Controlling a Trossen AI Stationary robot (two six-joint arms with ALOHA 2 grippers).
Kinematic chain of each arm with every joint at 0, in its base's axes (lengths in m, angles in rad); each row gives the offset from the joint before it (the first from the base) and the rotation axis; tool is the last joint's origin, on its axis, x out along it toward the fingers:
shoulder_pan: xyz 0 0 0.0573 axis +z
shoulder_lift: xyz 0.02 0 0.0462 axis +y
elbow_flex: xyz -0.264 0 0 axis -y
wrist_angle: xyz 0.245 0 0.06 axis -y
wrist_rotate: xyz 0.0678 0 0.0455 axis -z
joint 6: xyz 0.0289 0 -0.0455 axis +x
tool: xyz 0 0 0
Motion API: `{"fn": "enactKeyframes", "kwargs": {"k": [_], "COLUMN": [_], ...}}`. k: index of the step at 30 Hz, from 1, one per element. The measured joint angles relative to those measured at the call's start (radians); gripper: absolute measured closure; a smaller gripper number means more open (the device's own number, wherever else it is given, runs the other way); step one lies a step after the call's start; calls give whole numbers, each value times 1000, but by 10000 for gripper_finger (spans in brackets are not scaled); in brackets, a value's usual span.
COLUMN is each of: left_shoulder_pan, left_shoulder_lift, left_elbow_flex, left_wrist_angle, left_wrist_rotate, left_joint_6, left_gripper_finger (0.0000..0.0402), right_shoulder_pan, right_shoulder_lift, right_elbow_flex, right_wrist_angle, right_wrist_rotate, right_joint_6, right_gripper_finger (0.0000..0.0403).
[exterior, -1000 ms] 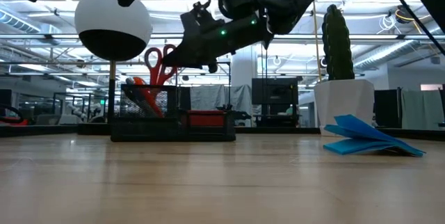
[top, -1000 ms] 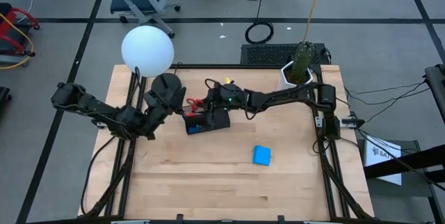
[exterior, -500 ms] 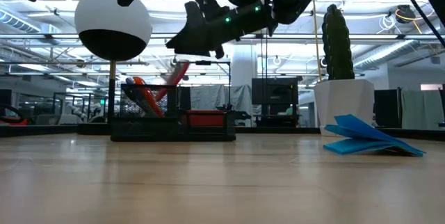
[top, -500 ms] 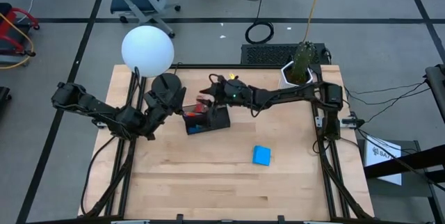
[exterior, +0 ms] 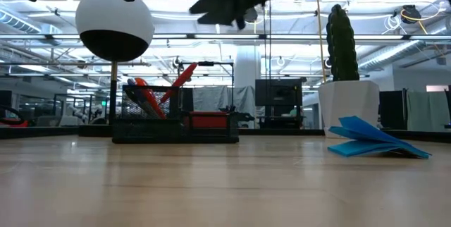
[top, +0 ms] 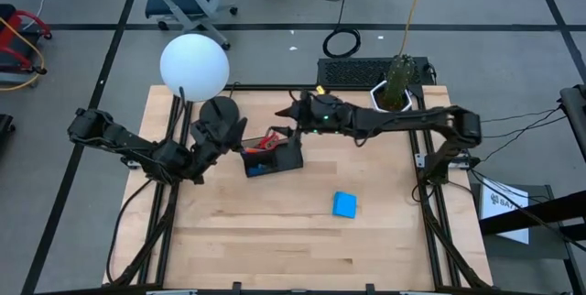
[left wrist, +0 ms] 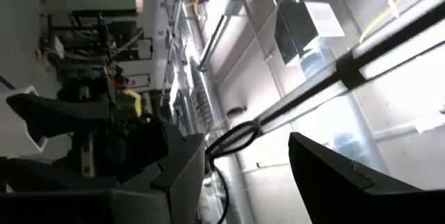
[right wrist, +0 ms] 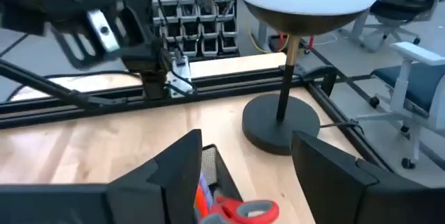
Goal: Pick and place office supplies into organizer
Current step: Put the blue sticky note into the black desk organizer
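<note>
The organizer (top: 272, 158) sits at table centre, red-handled scissors (top: 267, 140) leaning inside. The right gripper (top: 295, 112), fingers spread and empty, hovers at its one o'clock. The blue notepad (top: 344, 204), at five o'clock, awaits pickup.

We see even, bright overhead light on the table (top: 275, 240); shadows faint. Low view: strong backlight from ceiling strips & windows; the lamp globe (exterior: 114, 15) reads half dark from its black lower cup. Left wrist view is glary, washed out w/ soft blur. Right wrist view's near fingers (right wrist: 174, 168) out of focus.
</note>
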Motion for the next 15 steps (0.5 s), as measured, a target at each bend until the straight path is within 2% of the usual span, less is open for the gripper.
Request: {"fn": "enactKeyframes", "kwargs": {"k": [9,15], "left_shoulder_pan": [0,0], "left_shoulder_lift": [0,0], "left_elbow_flex": [0,1], "left_wrist_angle": [-35,-74], "left_wrist_rotate": [114,196], "left_joint_6": [-39,-102], "left_gripper_finger": [190,190], "right_shoulder_pan": [97,204], "right_shoulder_lift": [-163,-215], "right_elbow_flex": [0,0], "right_wrist_angle": [-372,-628], "right_wrist_rotate": [-5,-105], "right_joint_6": [-5,-10], "right_gripper_finger": [201,198]}}
